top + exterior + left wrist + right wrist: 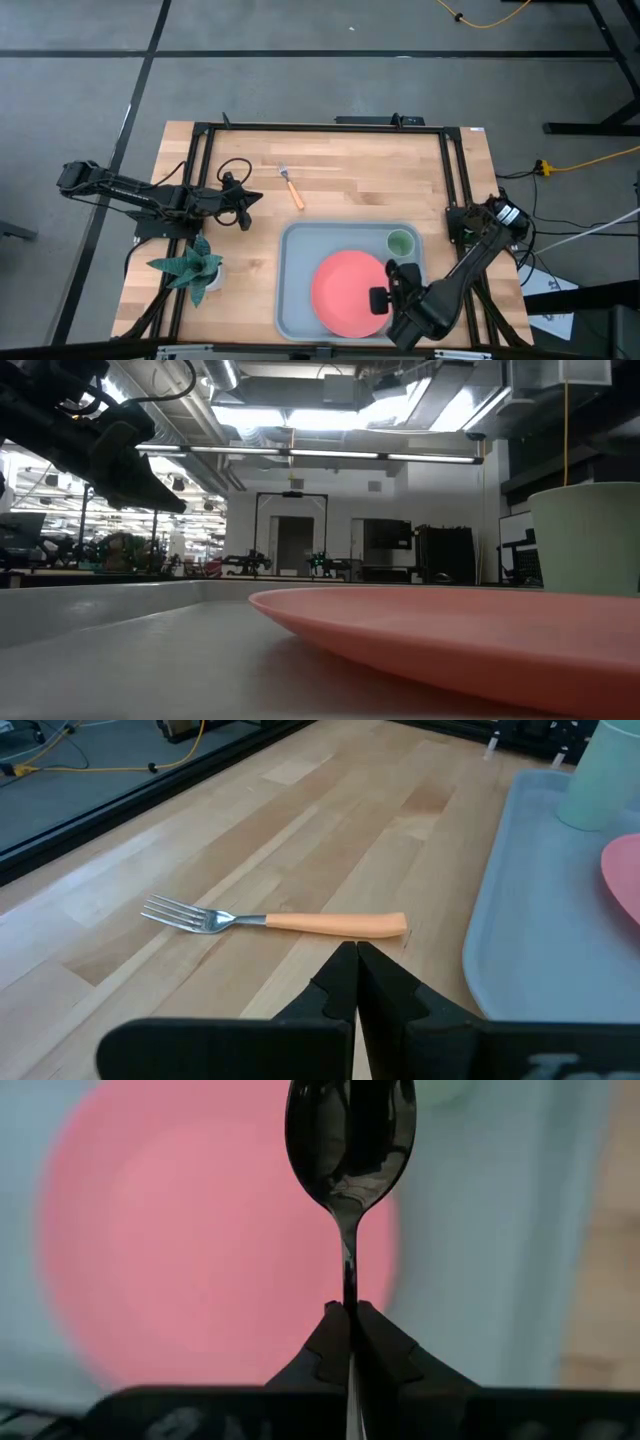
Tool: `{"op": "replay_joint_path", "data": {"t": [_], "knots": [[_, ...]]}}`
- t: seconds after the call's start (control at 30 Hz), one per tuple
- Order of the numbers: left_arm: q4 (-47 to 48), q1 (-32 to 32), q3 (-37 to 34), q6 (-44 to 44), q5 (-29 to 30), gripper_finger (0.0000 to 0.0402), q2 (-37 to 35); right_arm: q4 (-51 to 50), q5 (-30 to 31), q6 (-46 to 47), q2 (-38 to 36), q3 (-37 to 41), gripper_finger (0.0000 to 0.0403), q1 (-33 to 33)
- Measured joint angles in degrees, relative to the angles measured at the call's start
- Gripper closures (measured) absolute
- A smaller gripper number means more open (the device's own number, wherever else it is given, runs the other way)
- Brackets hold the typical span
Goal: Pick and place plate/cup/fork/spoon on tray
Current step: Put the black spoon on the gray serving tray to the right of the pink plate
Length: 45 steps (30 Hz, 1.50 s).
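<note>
The grey-blue tray (300,250) lies at the table's near right. The pink-red plate (345,290) lies flat in the tray, and the light-green cup (400,242) stands in its far right corner. The orange-handled fork (275,921) lies flat on the wood beyond the tray's far left corner, tines toward the far edge. My left gripper (357,956) is shut and empty, just short of the fork's handle end. My right gripper (350,1312) is over the plate's right edge, shut on the dark spoon (350,1140). My right gripper pinches the spoon's thin handle (349,1285) between its two fingertips. The handle runs along the fingers. The oval bowl (350,1130) sticks out past the fingertips. The spoon is lifted clear, above the plate and the tray.
A green toy plant in a white pot (192,268) stands at the table's near left. A black frame (320,127) runs along the table's far edge and sides. Bare wood lies between the fork and the far edge.
</note>
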<state>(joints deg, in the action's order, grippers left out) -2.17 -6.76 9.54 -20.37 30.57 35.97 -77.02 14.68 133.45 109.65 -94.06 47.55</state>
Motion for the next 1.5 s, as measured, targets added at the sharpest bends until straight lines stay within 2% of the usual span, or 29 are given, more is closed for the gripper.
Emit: {"op": "replay_joint_path", "data": {"t": [0.17, 0.37, 0.77, 0.9, 1.03, 1.5], "knots": [[0.0, 0.0, 0.0, 0.0, 0.0, 0.0401, 0.0, 0.8, -0.2, 0.0, 0.0, 4.8, 0.0399, 1.1], [0.0, 0.0, 0.0, 0.0, 0.0, 0.0401, 0.0, 11.3, 0.9, 0.0, 0.1, 12.7, 0.0399, 2.5], [0.0, 0.0, 0.0, 0.0, 0.0, 0.0401, 0.0, 22.0, -0.6, 0.3, -1.9, 24.8, 0.0399, 2.6], [0.0, 0.0, 0.0, 0.0, 0.0, 0.0401, 0.0, 23.9, -1.3, 0.3, -2.0, 25.9, 0.0398, 2.4], [0.0, 0.0, 0.0, 0.0, 0.0, 0.0401, 0.0, 22.8, -5.1, 1.0, -2.0, 26.0, 0.0399, 2.1], [0.0, 0.0, 0.0, 0.0, 0.0, 0.0401, 0.0, 23.2, -9.4, 1.5, -2.0, 26.0, 0.0392, 0.2]]}}
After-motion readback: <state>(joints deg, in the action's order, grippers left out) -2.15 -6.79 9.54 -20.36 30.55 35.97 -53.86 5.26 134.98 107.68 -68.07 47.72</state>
